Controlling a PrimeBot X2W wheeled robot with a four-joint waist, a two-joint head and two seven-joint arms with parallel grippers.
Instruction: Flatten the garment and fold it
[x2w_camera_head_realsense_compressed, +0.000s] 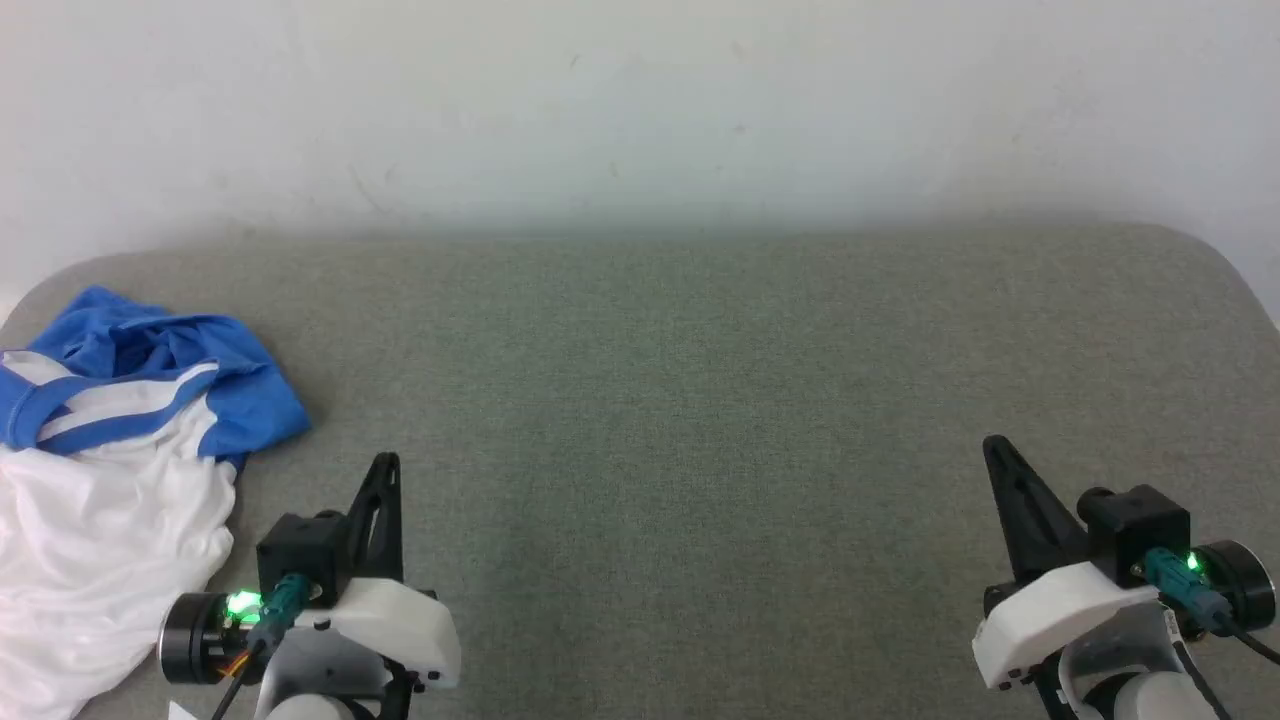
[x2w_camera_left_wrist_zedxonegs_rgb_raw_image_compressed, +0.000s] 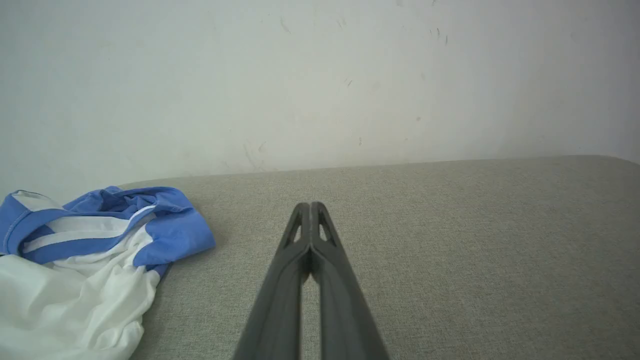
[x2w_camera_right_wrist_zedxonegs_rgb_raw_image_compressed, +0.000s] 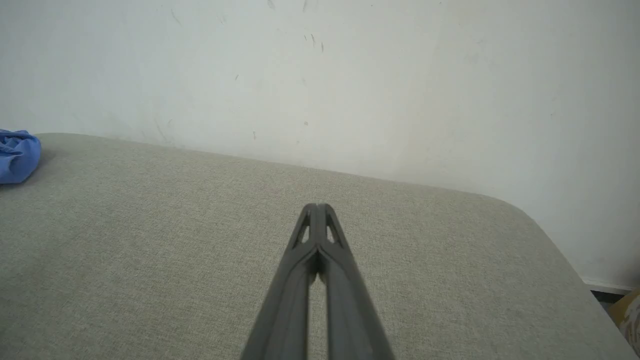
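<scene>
Grey woven fabric covers the desk (x2w_camera_head_realsense_compressed: 680, 400), and both arms sit at its near edge. At the near left, the left pincer (x2w_camera_head_realsense_compressed: 386, 465) points away toward the far side with its two dark fingers pressed together at the tips; it holds nothing. A green light (x2w_camera_head_realsense_compressed: 240, 603) glows on its wrist. At the near right, the right pincer (x2w_camera_head_realsense_compressed: 992, 445) is narrowed the same way, tips touching and empty, and its wrist has a green light (x2w_camera_head_realsense_compressed: 1192, 562) too. The two pincers are well apart, with bare fabric between them.

The garment (x2w_camera_head_realsense_compressed: 110, 480) lies crumpled at the left edge of the desk, just beside the left pincer's arm and to its left, not touching the fingers. Its white body is bunched on the near side and runs off the left of the head view. The blue sleeve cloth and a blue band are heaped on the far side of the pile. From the right wrist view, a blue fold shows far off at the left.

Beyond the desk's rounded far corners stands a pale wall (x2w_camera_head_realsense_compressed: 640, 100) with faint scuff marks.
</scene>
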